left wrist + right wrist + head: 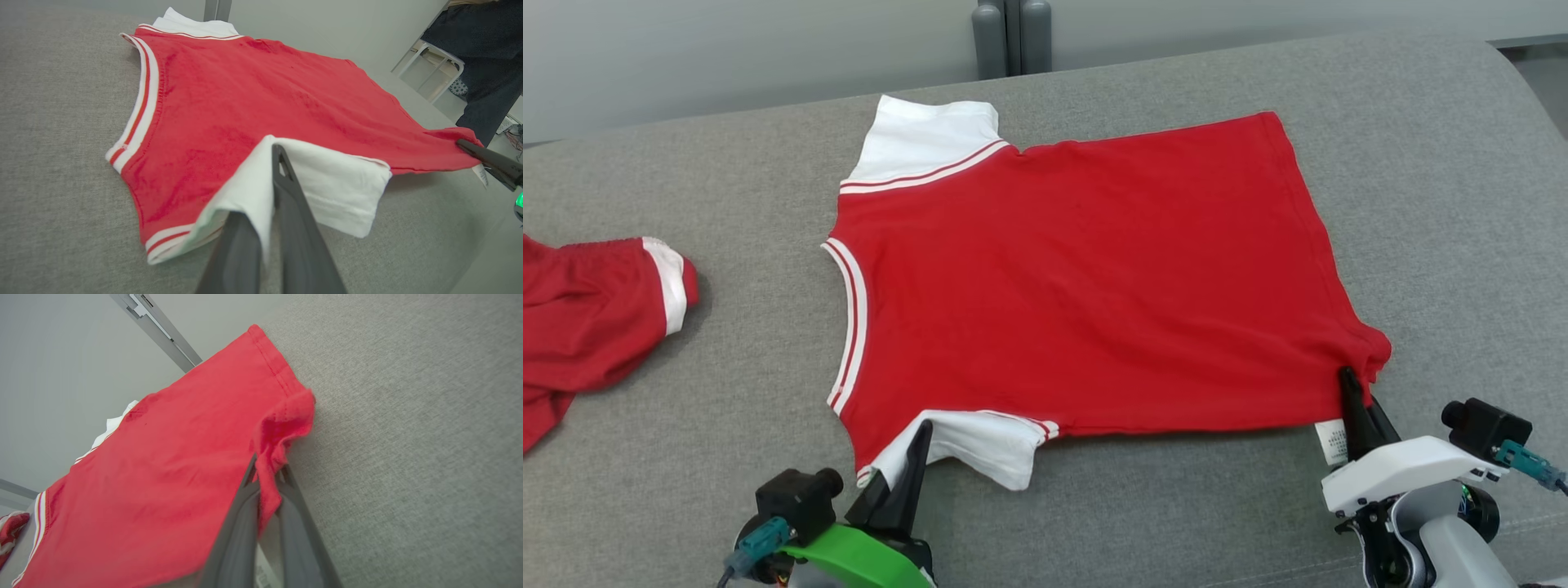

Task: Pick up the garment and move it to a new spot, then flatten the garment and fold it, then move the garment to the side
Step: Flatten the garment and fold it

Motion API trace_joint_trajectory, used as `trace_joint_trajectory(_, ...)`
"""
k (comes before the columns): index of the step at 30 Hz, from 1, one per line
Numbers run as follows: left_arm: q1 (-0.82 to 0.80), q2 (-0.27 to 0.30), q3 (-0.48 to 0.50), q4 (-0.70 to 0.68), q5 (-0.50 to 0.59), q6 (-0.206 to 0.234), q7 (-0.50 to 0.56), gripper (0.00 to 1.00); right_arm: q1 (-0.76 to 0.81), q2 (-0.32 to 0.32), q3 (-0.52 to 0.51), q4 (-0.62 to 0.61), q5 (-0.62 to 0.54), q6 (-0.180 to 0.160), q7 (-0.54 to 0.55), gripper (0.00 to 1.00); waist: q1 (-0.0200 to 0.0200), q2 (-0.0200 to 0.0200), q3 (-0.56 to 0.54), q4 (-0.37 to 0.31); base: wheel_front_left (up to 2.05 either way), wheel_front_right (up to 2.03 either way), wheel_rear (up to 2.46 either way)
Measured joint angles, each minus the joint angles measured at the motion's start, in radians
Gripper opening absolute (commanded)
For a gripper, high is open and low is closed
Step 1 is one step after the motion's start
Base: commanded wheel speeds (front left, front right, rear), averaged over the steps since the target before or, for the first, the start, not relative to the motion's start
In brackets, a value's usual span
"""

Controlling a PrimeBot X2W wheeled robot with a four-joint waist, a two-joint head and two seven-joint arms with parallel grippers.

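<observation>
Head view: a red shirt (1078, 278) lies spread nearly flat on the grey padded surface (1445, 204), its striped neckline toward the robot's left and its hem toward the right. One white sleeve (927, 139) lies flat at the far side; the other white sleeve (980, 445) is at the near edge. The left gripper (921, 433) is clamped on this near sleeve, and the left wrist view shows the white cloth caught between the two dark fingers and draped over one of them. The right gripper (1352, 388) is clamped on the near corner of the hem, where the red cloth is bunched into a small lump; the right wrist view shows that fold pinched between the fingers. A white care label (1331, 441) hangs just beside the right fingers. A second red piece of clothing with a white band (596, 314) lies crumpled at the far left, well apart from the shirt.
</observation>
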Motion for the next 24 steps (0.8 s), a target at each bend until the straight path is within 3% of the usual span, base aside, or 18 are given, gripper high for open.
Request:
trace_joint_trajectory(13, -0.136, 0.054, -0.023, 0.071, -0.002, -0.01, 0.017, 0.0, -0.079, 0.022, -0.006, 0.016, -0.044, 0.0, 0.054, 0.0, 0.0, 0.0, 0.018, -0.008, 0.0, 0.0, 0.0)
trace_joint_trajectory(23, -0.281, 0.086, -0.066, 0.167, -0.022, -0.013, 0.03, 0.0, -0.208, 0.032, -0.019, 0.102, -0.083, 0.0, 0.097, 0.0, 0.0, 0.0, 0.05, -0.015, 0.0, 0.0, 0.0)
trace_joint_trajectory(24, -0.294, 0.087, -0.073, 0.179, -0.023, -0.013, 0.03, 0.0, -0.22, 0.034, -0.018, 0.11, -0.084, 0.0, 0.099, 0.42, 0.0, 0.0, 0.054, -0.016, 0.0, 0.0, 0.0)
